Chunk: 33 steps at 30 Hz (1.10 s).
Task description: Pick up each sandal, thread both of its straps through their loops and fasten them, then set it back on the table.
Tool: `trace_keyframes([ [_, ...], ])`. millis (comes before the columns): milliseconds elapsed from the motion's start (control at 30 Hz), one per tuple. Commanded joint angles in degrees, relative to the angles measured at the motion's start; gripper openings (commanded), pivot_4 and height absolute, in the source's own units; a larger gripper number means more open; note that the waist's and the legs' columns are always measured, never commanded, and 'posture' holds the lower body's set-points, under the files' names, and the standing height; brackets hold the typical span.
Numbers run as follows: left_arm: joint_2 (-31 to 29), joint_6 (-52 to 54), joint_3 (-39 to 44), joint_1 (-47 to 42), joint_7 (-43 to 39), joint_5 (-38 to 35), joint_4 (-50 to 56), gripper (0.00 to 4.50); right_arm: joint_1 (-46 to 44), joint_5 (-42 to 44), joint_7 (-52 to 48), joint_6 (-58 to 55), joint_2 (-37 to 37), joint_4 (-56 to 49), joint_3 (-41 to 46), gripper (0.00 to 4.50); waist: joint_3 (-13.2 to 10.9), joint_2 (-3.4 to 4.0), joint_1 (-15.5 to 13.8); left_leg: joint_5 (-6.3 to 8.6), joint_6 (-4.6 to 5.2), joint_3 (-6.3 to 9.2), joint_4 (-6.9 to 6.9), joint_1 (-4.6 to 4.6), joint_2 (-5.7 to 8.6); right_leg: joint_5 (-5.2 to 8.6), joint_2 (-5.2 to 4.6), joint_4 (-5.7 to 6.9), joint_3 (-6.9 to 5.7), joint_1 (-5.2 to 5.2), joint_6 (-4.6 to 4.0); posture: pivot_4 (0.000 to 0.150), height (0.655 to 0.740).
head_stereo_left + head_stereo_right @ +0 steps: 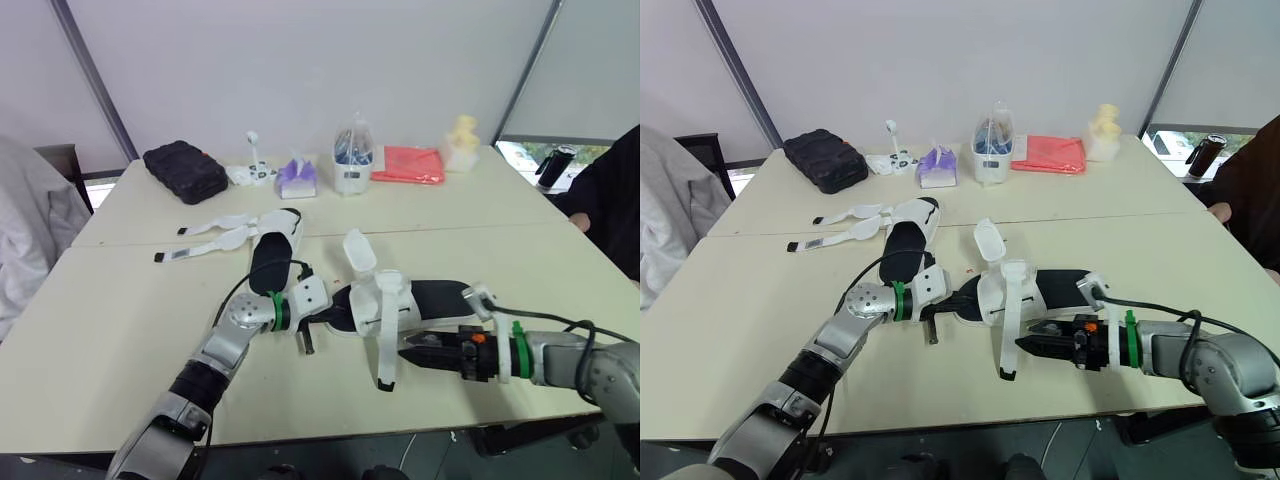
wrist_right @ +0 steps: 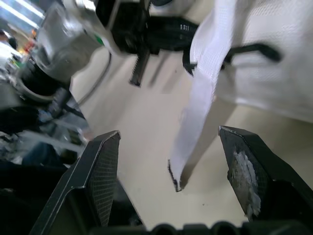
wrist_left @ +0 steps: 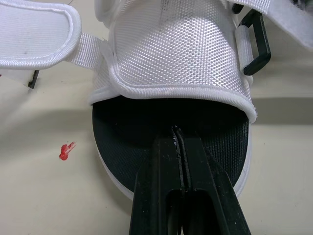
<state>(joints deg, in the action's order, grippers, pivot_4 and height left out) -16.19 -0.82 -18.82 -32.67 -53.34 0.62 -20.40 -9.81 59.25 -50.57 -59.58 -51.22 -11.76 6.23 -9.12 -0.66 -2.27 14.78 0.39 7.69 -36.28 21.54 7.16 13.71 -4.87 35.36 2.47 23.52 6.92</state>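
Note:
The near sandal (image 1: 405, 300), with a black insole and white straps, lies across the table's middle. My left gripper (image 1: 337, 302) is shut, its tips (image 3: 178, 132) resting on the toe end of the insole (image 3: 127, 127). One long white strap (image 1: 383, 345) trails from the sandal toward the table's front edge. My right gripper (image 1: 408, 352) is open beside it, and the strap's loose end (image 2: 188, 147) hangs just beyond the fingertips. A black loop (image 3: 255, 46) sits at the upper's side. The second sandal (image 1: 272, 252) lies farther back with its straps (image 1: 210, 240) spread to the left.
Along the far edge stand a black case (image 1: 185, 170), a purple tissue pack (image 1: 297, 178), a clear container (image 1: 352, 160), a red cloth (image 1: 408, 165) and a yellow figure (image 1: 462, 143). A person's dark sleeve (image 1: 610, 200) is at the right edge.

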Motion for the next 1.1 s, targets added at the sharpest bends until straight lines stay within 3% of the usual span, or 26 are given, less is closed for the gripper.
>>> trace_keyframes([
  [33,-0.15,0.65,-0.65,0.67,-0.28,0.50,0.25,0.00,-0.51,-1.17,-1.27,0.02,-0.73,0.15,1.62,3.43,0.00,0.00,-0.01,0.00,0.00,0.00,0.00,0.00,0.00,0.00,0.00,0.00,0.00,0.00,0.00,0.150,0.7400],
  [533,0.14,0.71,-0.89,-0.02,-0.60,0.76,-0.09,0.00,-2.34,-8.14,-0.14,-0.18,11.38,3.44,-6.90,3.43,0.00,0.00,-0.01,0.00,0.00,0.00,-0.01,0.00,0.01,0.00,-0.01,0.01,0.00,0.02,0.00,0.150,0.7400],
  [633,0.00,0.84,-0.84,0.41,-0.35,0.83,0.29,0.00,-3.02,-9.50,0.97,1.24,13.71,4.45,-6.71,2.57,0.01,0.01,0.04,0.00,-0.01,0.01,0.00,0.00,0.01,0.00,0.00,0.01,0.00,0.02,0.00,0.150,0.7400],
  [800,0.08,0.92,-0.92,0.80,-0.05,0.88,0.52,0.00,-3.40,-10.44,1.78,1.75,15.32,4.90,-5.86,0.05,0.01,0.01,0.07,0.00,-0.01,0.01,0.01,0.00,0.01,-0.01,0.00,0.01,0.00,0.02,0.00,0.150,0.7400],
  [1100,0.51,0.72,-1.27,0.63,0.09,1.03,0.06,0.00,-5.71,-5.44,-1.51,-4.00,11.18,1.41,-2.53,0.05,0.01,0.01,0.04,0.00,-0.01,0.01,-0.01,-0.01,0.02,-0.01,0.00,0.01,0.00,0.00,0.00,0.150,0.7400],
])
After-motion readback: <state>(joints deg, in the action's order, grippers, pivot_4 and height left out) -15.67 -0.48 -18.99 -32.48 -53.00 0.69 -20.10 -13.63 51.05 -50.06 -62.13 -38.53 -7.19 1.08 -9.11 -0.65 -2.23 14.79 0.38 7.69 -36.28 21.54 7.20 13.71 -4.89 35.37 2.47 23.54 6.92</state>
